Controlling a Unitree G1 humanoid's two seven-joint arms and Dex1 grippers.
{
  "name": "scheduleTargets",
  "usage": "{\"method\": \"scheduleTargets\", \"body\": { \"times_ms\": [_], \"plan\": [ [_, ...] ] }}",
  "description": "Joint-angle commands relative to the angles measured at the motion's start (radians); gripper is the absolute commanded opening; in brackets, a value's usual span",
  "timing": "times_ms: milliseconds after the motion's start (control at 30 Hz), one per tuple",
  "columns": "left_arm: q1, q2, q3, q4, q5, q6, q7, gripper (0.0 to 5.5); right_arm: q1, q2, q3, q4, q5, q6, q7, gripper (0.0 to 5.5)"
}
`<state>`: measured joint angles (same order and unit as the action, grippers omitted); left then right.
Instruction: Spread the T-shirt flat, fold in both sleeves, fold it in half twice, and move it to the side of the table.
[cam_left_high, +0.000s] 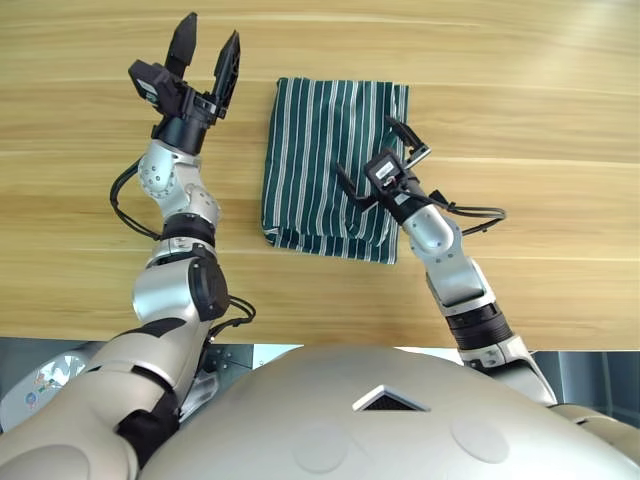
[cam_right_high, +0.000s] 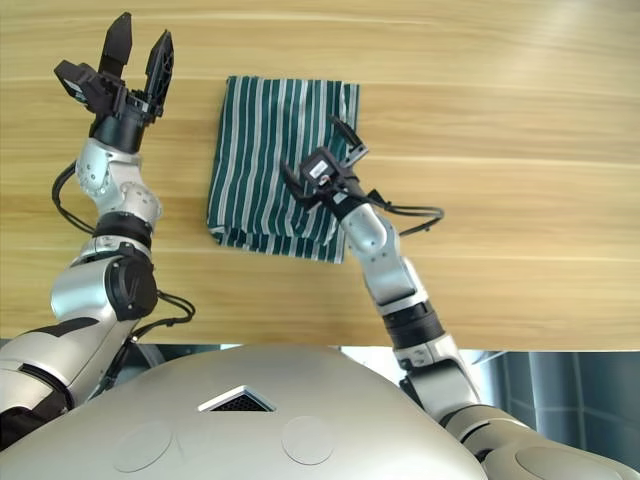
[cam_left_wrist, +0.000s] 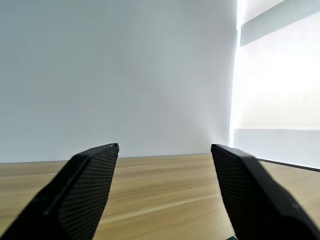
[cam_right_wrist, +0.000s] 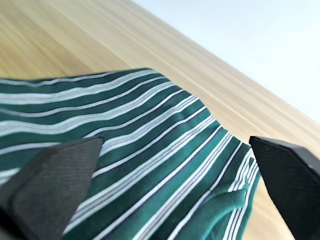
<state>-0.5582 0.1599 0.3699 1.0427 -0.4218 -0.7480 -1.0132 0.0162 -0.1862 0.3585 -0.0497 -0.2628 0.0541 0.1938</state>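
A green T-shirt (cam_left_high: 322, 160) with white stripes lies folded into a compact rectangle on the wooden table (cam_left_high: 520, 90). My right gripper (cam_left_high: 377, 158) hovers open over the shirt's right edge, fingers spread wide, holding nothing. In the right wrist view the striped cloth (cam_right_wrist: 150, 155) lies just below the open fingers (cam_right_wrist: 55, 175). My left gripper (cam_left_high: 206, 48) is raised to the left of the shirt, apart from it, open and empty. The left wrist view looks past its two fingers (cam_left_wrist: 80, 195) along the table toward a pale wall.
Bare wood surrounds the shirt on every side. The near table edge (cam_left_high: 330, 345) runs just in front of my torso. Black cables (cam_left_high: 130, 205) loop beside the left forearm and another by the right wrist.
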Motion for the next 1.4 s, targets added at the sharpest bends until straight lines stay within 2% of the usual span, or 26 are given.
{"method": "scheduleTargets", "body": {
  "times_ms": [33, 133, 200, 333, 433, 600, 733, 967, 1133, 1400],
  "plan": [
    [0.014, 0.019, -0.032, -0.034, 0.040, -0.074, 0.002, 3.44, 0.000, -0.064, -0.029, -0.115, 0.026, -0.033, 0.072, 5.36],
    [0.061, 0.096, -0.098, -0.162, 0.088, -0.159, -0.071, 3.44, -0.071, -0.210, -0.175, -0.161, 0.073, -0.105, 0.146, 5.36],
    [0.136, 0.201, -0.167, -0.345, 0.089, -0.152, -0.178, 3.44, -0.100, -0.359, -0.295, -0.158, 0.127, -0.167, 0.239, 5.36],
    [0.360, 0.431, -0.251, -0.776, 0.082, -0.101, -0.279, 3.44, -0.088, -0.579, -0.445, -0.053, 0.198, -0.326, 0.385, 5.36],
    [0.478, 0.571, -0.291, -0.891, 0.158, -0.101, -0.326, 3.44, -0.016, -0.698, -0.469, 0.024, 0.204, -0.452, 0.491, 5.36],
    [0.556, 0.695, -0.392, -0.809, 0.398, -0.151, -0.316, 3.44, 0.213, -0.870, -0.414, 0.058, 0.232, -0.628, 0.721, 5.36],
    [0.529, 0.703, -0.452, -0.722, 0.575, -0.207, -0.213, 3.44, 0.249, -0.878, -0.325, 0.014, 0.254, -0.644, 0.815, 5.36],
    [0.438, 0.694, -0.549, -0.668, 0.762, -0.217, -0.042, 3.44, 0.167, -0.746, -0.158, 0.030, 0.147, -0.619, 0.799, 5.36],
    [0.420, 0.688, -0.605, -0.662, 0.808, -0.230, 0.054, 3.44, 0.085, -0.666, -0.094, 0.081, 0.055, -0.609, 0.729, 5.36],
    [0.432, 0.681, -0.717, -0.706, 0.793, -0.198, 0.085, 3.44, 0.007, -0.607, -0.022, 0.123, 0.001, -0.625, 0.670, 5.36]
  ]
}}
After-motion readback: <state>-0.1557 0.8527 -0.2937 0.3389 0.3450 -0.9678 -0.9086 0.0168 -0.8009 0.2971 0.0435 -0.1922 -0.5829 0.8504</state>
